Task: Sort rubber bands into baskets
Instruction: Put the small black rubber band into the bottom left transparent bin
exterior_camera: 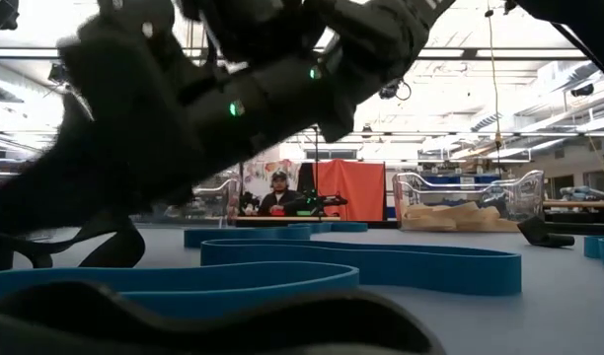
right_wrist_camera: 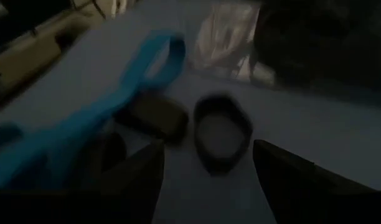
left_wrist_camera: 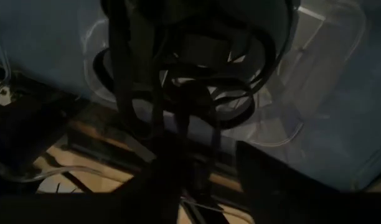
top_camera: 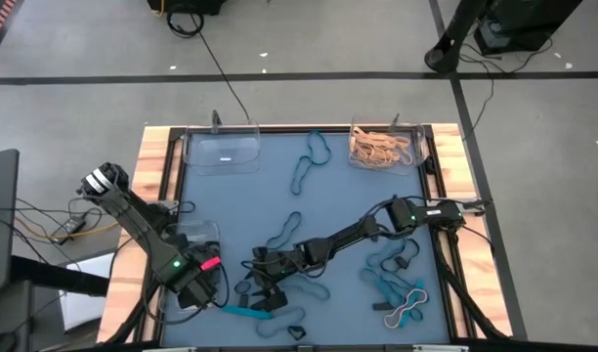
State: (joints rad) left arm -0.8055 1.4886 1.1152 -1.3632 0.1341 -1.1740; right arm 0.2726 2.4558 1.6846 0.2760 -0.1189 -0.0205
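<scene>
1. High view: the left end effector (top_camera: 189, 281) hung over the near-left clear basket (top_camera: 203, 233), which already held black bands. The right end effector (top_camera: 263, 284) reached low over the blue desk (top_camera: 338, 200) among loose black and teal rubber bands (top_camera: 309, 166). The far-right basket (top_camera: 382, 147) held tan bands; the far-left basket (top_camera: 221, 152) looked empty.

2. Low view: a long teal band (exterior_camera: 381, 261) lay flat on the desk under a dark arm; a person sat far behind.

3. Left wrist view: black bands (left_wrist_camera: 197, 74) draped in front of the camera above the clear basket (left_wrist_camera: 327, 93). The left fingers (left_wrist_camera: 271, 180) stood apart, so I judged the grip released, though I could not tell whether every loop had dropped free.

4. Right wrist view: the right fingers (right_wrist_camera: 290, 180) were spread wide, grasping nothing, with a small black band (right_wrist_camera: 221, 130) between them and a teal band (right_wrist_camera: 84, 124) beside it.

5. Risks: a loop could snag on a left finger and be dragged back out when the arm lifts; the right end effector could pinch the teal band along with the black one, mixing colours.
</scene>
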